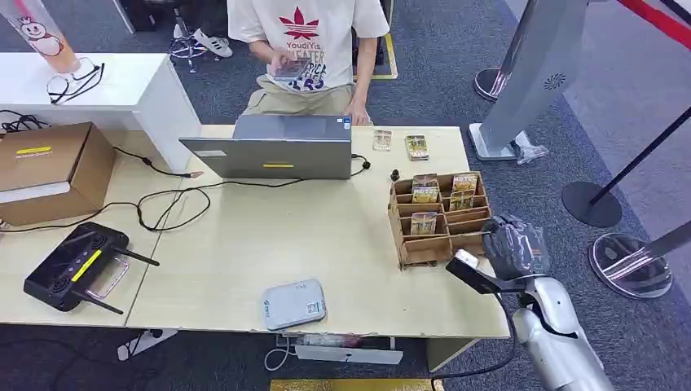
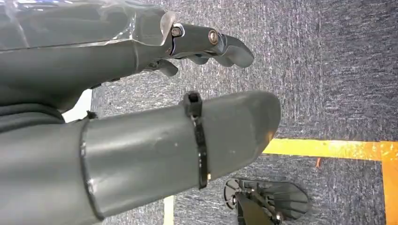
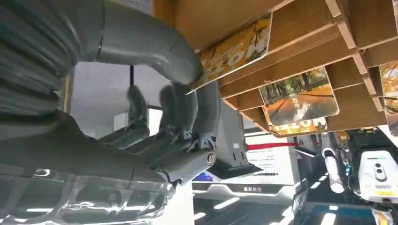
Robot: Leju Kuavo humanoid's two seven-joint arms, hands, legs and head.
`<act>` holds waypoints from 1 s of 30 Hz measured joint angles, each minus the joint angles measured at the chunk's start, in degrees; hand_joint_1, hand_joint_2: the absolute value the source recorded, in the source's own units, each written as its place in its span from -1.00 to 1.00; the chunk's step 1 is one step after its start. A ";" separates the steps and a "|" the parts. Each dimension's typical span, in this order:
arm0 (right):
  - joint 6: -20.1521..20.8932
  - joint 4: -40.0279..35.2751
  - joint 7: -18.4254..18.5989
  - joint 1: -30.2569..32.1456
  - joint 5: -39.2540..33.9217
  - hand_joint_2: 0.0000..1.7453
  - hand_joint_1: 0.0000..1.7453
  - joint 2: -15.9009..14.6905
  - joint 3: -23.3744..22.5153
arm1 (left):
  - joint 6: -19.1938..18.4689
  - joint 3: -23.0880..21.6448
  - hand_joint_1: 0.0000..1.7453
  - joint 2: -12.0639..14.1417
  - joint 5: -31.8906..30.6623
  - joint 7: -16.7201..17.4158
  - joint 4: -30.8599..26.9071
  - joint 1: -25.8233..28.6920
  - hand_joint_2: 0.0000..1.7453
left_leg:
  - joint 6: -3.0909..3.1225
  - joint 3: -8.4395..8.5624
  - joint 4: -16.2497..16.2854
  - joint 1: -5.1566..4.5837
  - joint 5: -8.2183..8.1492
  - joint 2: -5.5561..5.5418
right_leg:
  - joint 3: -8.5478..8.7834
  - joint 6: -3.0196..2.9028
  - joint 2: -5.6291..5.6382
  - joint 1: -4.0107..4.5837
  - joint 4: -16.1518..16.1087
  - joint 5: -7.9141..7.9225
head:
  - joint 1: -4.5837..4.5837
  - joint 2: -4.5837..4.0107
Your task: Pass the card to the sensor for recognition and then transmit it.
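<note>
- the brown slotted wooden card rack (image 1: 440, 218) stands at the right of centre in the head view, on the pale wooden table (image 1: 326, 244), close to the table's right edge.
- four of its slots hold upright yellow autumn-print cards: two in the back row (image 1: 424, 189) (image 1: 464, 189) and two in nearer rows (image 1: 423, 223); the nearest slots look bare.
- the right hand (image 1: 515, 244) is at the rack's right end, at the table's right edge, above the dark grey carpet (image 1: 456, 49).
- in the right wrist view the grey thumb (image 3: 155, 51) touches the edge of one yellow autumn-print card (image 3: 234, 49) standing in a slot, and the dark fingers (image 3: 183, 110) lie on its other side; i cannot tell whether the card is clamped.
- the next cards stand farther along, past empty slots.
- the left hand (image 2: 141, 117) hangs over carpet and a yellow floor stripe (image 2: 328, 149), fingers apart, holding nothing.
- two more small cards (image 1: 381, 140) (image 1: 416, 147) lie flat at the table's far edge, above the rack in the frame.
- a white box-shaped card sensor (image 1: 293, 304) sits near the table's front edge, lower centre, with open tabletop between it and the rack.
- a grey open laptop (image 1: 273, 147) stands upper centre; a person in a white t-shirt (image 1: 301, 41) sits behind it.
- a black handheld controller (image 1: 73, 265) lies lower left, a brown cardboard box (image 1: 49, 167) at the left.
</note>
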 joint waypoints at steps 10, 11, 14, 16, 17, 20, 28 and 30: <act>-0.04 0.04 0.17 0.02 0.00 1.00 0.82 0.00 -0.13 | -0.02 0.00 -1.00 0.00 -0.07 0.24 0.00 -0.04 -1.00 | 0.00 0.01 0.00 0.00 0.00 0.00 | 0.00 0.00 0.00 0.00 0.00 0.00 | 0.00 0.00; -0.04 0.04 0.15 0.02 0.00 1.00 0.78 0.00 -0.15 | -0.02 0.00 -1.00 0.00 -0.07 0.24 0.00 -0.04 -1.00 | 0.00 0.01 0.00 0.00 0.00 0.00 | 0.00 0.00 0.00 0.00 0.00 0.00 | 0.00 0.00; -0.02 0.04 0.17 0.02 0.00 1.00 0.80 0.00 -0.24 | -0.02 0.00 -1.00 -0.02 -0.07 0.28 0.00 -0.05 -1.00 | 0.00 0.01 0.00 0.00 0.00 0.00 | 0.00 0.00 0.00 0.00 0.00 0.00 | 0.00 0.00; -0.02 0.04 0.20 0.02 0.00 1.00 0.76 0.00 -0.28 | -0.02 0.00 -1.00 -0.02 -0.15 0.31 0.00 -0.07 -1.00 | 0.00 0.01 0.00 0.00 0.00 0.00 | 0.00 0.00 0.00 0.00 0.00 0.00 | 0.00 0.00; 0.00 0.04 0.20 0.02 0.02 1.00 0.78 0.00 -0.28 | -0.02 0.00 -1.00 -0.02 -0.24 0.31 0.00 -0.08 -1.00 | 0.00 0.01 0.00 0.00 0.00 0.01 | 0.00 0.00 0.01 0.00 0.00 0.00 | 0.00 0.00; 0.24 0.04 0.31 0.01 0.00 1.00 0.80 0.00 -0.35 | -0.02 0.00 -1.00 -0.04 -0.37 0.33 0.00 -0.13 -1.00 | 0.00 0.01 0.00 0.00 0.00 0.00 | 0.00 0.00 0.01 0.00 0.00 0.00 | 0.00 0.00; 3.35 -3.33 -0.02 0.48 -1.03 1.00 0.86 0.00 -1.07 | -0.02 0.00 -1.00 -0.11 -0.48 0.48 0.00 -0.32 -1.00 | 0.00 0.01 0.00 0.00 0.00 0.01 | 0.00 0.00 0.01 0.00 0.00 0.00 | 0.00 0.00; 4.64 -4.61 -0.15 0.57 -1.48 1.00 0.86 0.00 -1.11 | -0.02 0.00 -1.00 -0.11 -0.48 0.48 0.00 -0.38 -1.00 | 0.00 0.02 0.00 0.00 0.00 0.01 | 0.00 0.00 0.02 0.00 0.00 0.00 | 0.00 0.00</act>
